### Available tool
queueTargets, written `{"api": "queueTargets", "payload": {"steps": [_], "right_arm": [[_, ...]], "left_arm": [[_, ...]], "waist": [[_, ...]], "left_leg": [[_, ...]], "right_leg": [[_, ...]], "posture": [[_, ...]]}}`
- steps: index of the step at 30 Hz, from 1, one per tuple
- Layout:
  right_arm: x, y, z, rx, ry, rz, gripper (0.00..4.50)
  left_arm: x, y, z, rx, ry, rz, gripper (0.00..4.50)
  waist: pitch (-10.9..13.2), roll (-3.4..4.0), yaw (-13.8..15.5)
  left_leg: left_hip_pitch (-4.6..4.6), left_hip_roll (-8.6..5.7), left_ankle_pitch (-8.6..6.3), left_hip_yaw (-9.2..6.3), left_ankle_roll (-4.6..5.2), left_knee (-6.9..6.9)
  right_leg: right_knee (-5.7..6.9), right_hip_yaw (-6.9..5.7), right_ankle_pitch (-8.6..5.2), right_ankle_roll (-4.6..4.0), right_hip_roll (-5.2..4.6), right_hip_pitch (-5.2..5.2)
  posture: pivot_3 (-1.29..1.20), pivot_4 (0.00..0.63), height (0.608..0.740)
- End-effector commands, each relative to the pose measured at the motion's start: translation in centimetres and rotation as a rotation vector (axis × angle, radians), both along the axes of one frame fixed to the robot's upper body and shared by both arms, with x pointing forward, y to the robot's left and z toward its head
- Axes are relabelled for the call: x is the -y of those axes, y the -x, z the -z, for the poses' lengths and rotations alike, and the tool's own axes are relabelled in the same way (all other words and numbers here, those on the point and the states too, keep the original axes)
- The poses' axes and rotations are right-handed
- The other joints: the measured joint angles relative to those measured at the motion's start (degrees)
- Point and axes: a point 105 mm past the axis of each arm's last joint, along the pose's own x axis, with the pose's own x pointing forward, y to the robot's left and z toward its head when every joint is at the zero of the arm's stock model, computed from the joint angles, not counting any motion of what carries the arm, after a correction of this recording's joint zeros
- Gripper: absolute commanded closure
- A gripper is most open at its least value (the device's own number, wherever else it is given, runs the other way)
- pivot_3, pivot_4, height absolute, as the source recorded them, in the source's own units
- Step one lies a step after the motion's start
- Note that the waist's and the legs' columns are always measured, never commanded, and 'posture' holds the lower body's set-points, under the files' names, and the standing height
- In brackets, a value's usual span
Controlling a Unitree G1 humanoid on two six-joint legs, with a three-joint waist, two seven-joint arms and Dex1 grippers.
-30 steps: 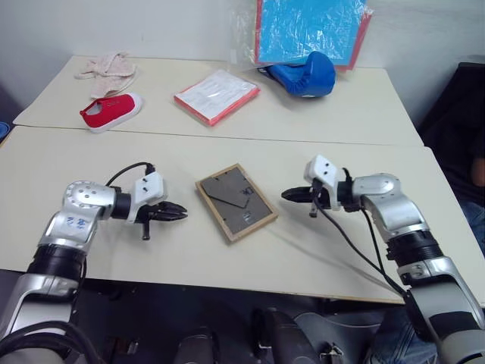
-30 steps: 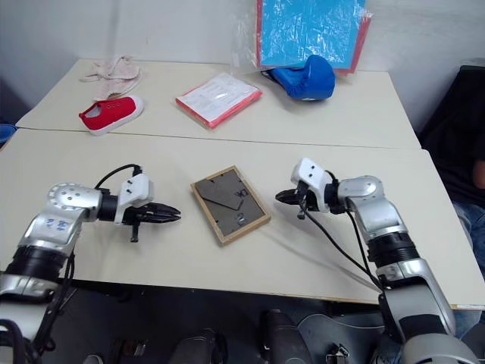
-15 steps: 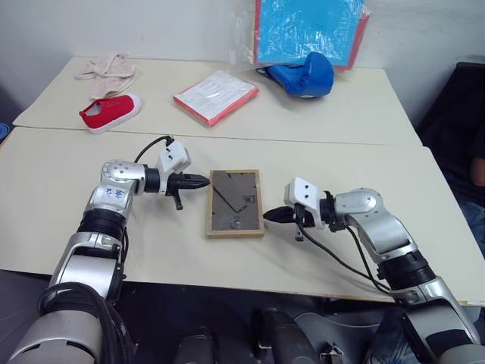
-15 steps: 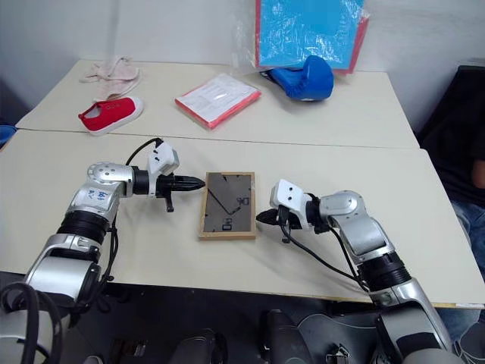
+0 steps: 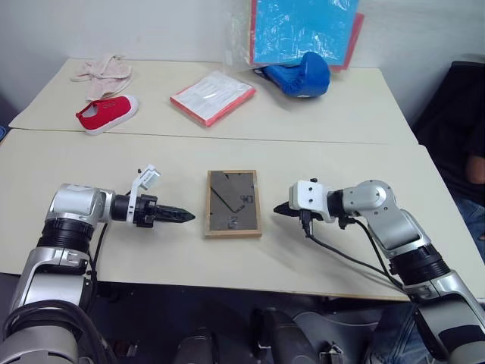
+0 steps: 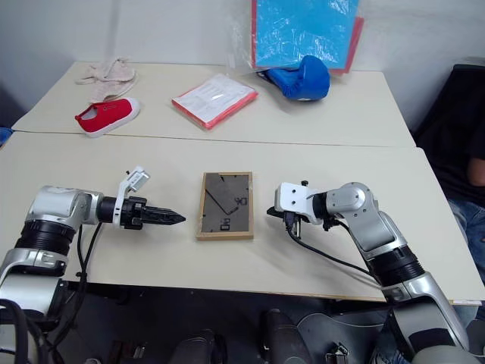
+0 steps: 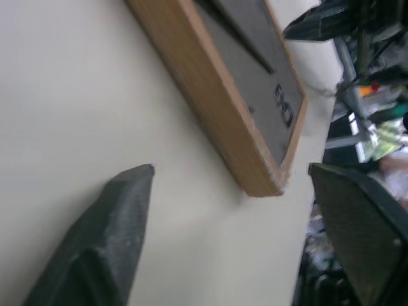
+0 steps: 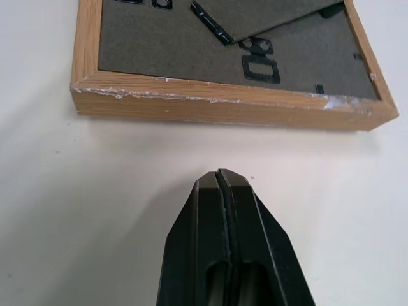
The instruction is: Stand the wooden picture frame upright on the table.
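Observation:
The wooden picture frame (image 5: 233, 203) lies flat on the table (image 5: 341, 163), its dark backing board and folded stand facing up. My left gripper (image 5: 186, 217) hovers just off the frame's left edge, pointing at it. In the left wrist view its fingers (image 7: 115, 236) stand wide apart, open and empty, with the frame's near corner (image 7: 255, 166) ahead. My right gripper (image 5: 279, 209) points at the frame's right edge from a small gap away. It is shut (image 8: 220, 175) with nothing in it, just short of the frame's light-wood side (image 8: 223, 108).
On the adjoining far table lie a red shoe (image 5: 106, 112), a pale cloth (image 5: 100, 70), a red-edged packet (image 5: 212, 95) and a blue glove (image 5: 299, 73). A big blue board (image 5: 303, 30) leans behind them. A black cable (image 5: 348, 258) trails under my right arm.
The frame has turned from skewed to square with the table edge. My left gripper pulled back from its left side, rolled and opened. My right gripper backed slightly off the right edge.

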Motion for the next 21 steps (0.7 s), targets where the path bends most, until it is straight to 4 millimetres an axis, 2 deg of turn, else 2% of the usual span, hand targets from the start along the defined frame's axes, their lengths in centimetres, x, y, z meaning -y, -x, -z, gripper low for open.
{"api": "queueTargets", "payload": {"steps": [1,3,9,12,14,17,21], "right_arm": [[-1.2,-0.2,-0.5,0.071,0.02,-0.039,4.5],[-1.8,-0.2,-0.4,0.075,0.019,-0.055,4.5],[-2.9,0.1,-0.4,0.078,0.014,-0.084,4.5],[-3.2,0.2,-0.4,0.078,0.013,-0.09,4.5],[-3.2,0.2,-0.4,0.077,0.013,-0.087,4.5],[-3.0,0.2,-0.3,0.076,0.014,-0.082,4.5],[-2.7,0.2,-0.3,0.071,0.01,-0.073,4.5]], "left_arm": [[1.8,0.6,1.8,-0.12,-0.006,-0.019,0.05],[3.0,1.2,3.1,-0.154,-0.036,0.01,0.05],[5.8,1.7,4.8,-0.163,-0.109,0.058,0.05],[7.4,1.7,4.7,-0.16,-0.089,0.083,0.05],[7.9,1.0,3.9,-0.144,-0.051,0.066,0.05],[8.1,-0.1,2.4,-0.117,0.012,0.033,0.61],[7.6,-0.3,1.1,-0.105,0.059,0.026,1.91]], "waist": [[0.0,0.01,0.1],[0.0,0.01,0.4],[-0.4,0.23,1.4],[-0.5,0.36,1.6],[-0.5,0.36,1.8],[-0.5,0.35,2.0],[-0.5,0.32,1.5]], "left_leg": [[0.0,-0.01,0.0,0.01,0.0,0.0],[0.01,-0.01,0.0,0.01,0.01,0.01],[0.03,-0.05,-0.03,-0.05,0.05,0.01],[0.07,-0.12,-0.04,-0.22,0.08,0.03],[0.23,-0.13,-0.05,-0.32,0.08,0.03],[0.32,-0.14,-0.06,-0.39,0.1,0.03],[0.12,-0.09,-0.05,-0.43,0.09,0.02]], "right_leg": [[0.0,0.0,0.0,0.0,-0.01,0.01],[0.0,0.0,0.0,0.0,-0.02,0.02],[-0.06,0.0,0.0,0.0,-0.07,0.12],[-0.13,0.01,0.0,0.01,-0.1,0.26],[-0.19,0.0,0.0,0.01,-0.08,0.49],[-0.24,-0.01,0.0,0.01,-0.07,0.62],[-0.13,-0.06,0.01,0.03,-0.01,0.51]], "posture": [[0.0,0.15,0.74],[0.0,0.15,0.74],[0.0,0.15,0.74],[0.0,0.15,0.74],[0.0,0.15,0.74],[0.0,0.15,0.74],[0.0,0.15,0.74]]}}
